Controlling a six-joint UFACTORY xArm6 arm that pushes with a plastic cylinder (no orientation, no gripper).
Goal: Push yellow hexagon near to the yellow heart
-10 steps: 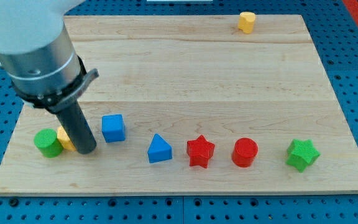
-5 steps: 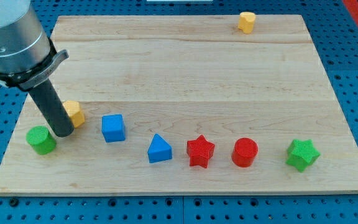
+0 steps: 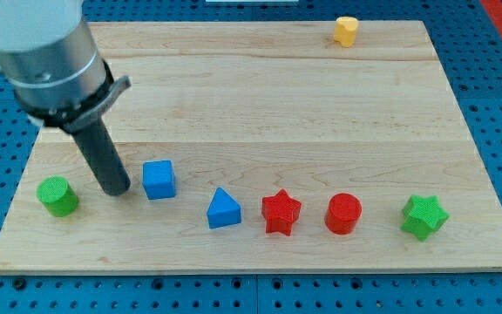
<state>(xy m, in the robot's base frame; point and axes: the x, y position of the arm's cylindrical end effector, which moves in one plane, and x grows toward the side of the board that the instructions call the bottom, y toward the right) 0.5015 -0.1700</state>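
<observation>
My tip (image 3: pixel 117 189) rests on the wooden board (image 3: pixel 277 113) toward the view's left; it is a bare rod with no jaws to spread or press together, so it holds nothing and can only shove; whether it touches any block at this instant I cannot tell. Just to its right stands the blue cube (image 3: pixel 159 179), close but apart; to its left and slightly lower sits the green cylinder (image 3: pixel 57 195), also apart. The yellow hexagon does not show anywhere; I judge it is probably hidden behind the rod's shaft, which would suit a push up the board. The yellow heart (image 3: pixel 346 30) lies far from my tip, at the view's top right edge; the push is therefore barely begun, and must run long and diagonal, up and rightward. Farther right of my tip, in a row along the bottom, sit the blue triangle (image 3: pixel 224 209), red star (image 3: pixel 281 212), red cylinder (image 3: pixel 343 213) and green star (image 3: pixel 423 216); all lie below that path.
</observation>
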